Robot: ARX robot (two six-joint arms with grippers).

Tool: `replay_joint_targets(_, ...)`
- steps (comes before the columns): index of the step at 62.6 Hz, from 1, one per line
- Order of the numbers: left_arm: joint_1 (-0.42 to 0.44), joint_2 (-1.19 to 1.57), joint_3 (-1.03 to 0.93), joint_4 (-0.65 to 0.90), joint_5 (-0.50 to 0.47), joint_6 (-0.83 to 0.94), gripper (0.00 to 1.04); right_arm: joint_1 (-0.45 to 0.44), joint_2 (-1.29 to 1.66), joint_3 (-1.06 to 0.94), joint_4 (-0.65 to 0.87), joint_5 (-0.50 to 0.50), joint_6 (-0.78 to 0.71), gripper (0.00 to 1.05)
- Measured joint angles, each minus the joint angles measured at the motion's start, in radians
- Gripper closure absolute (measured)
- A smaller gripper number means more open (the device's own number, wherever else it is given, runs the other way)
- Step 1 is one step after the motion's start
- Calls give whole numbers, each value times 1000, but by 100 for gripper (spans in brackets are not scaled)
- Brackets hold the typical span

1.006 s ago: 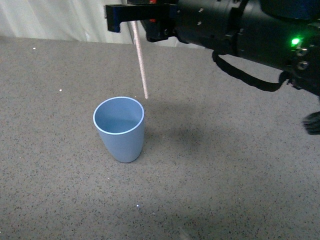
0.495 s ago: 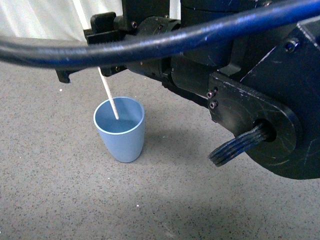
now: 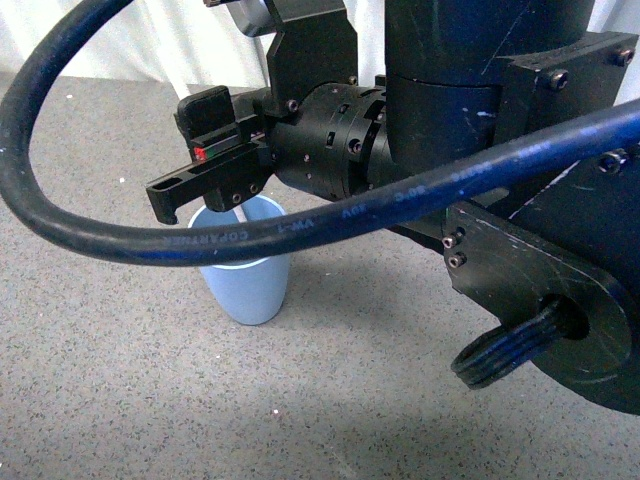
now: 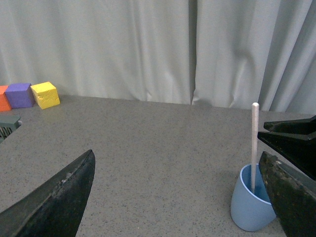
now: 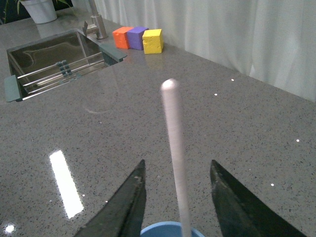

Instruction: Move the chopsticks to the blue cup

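Note:
The blue cup point(image 3: 245, 288) stands upright on the grey counter, half hidden behind my right arm. In the left wrist view the cup point(image 4: 251, 211) holds the chopstick point(image 4: 255, 143), a thin pale stick standing upright with its lower end inside the cup. My right gripper point(image 3: 172, 152) hovers just above the cup. Its jaws stand open on either side of the chopstick point(image 5: 175, 153) without touching it, with the cup rim point(image 5: 170, 230) below. My left gripper point(image 4: 177, 207) is open and empty, high over the counter and pointing toward the cup from a distance.
Orange, purple and yellow cubes point(image 4: 45, 95) sit at the back by the white curtain; they also show in the right wrist view point(image 5: 153, 40). A sink point(image 5: 49, 59) with a tap point(image 5: 96, 24) lies beside them. A thick black cable point(image 3: 250, 240) crosses the front view.
My right gripper came down over the cup and toward the camera. The chopstick went from hanging above the rim to standing inside the cup, and the jaws let go of it.

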Motion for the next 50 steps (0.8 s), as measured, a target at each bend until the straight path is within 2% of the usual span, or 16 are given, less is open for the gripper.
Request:
replay_joint_targets(5,0,0,0,0,0,0,7,-1,-9,-10,5,-3,0,44)
replay_joint_targets(10,0,0,0,0,0,0,7,-5,-28,-29,19,2,0,25)
replay_joint_targets(16,0,0,0,0,0,0,7,-10,-64,-60,36,20,12,8)
replay_joint_targets(24,0,0,0,0,0,0,7,-26,-148,-123,28,87,18,9)
replay_joint_targets(36,0,0,0,0,0,0,7,-97,-273,-230,-60,249,16,9)
replay_joint_targets(44,0,0,0,0,0,0,7,-189,-357,-327,-41,399,-30,9)
replay_joint_targets(50,0,0,0,0,0,0,7,-255,-431,-403,-35,452,-64,9)
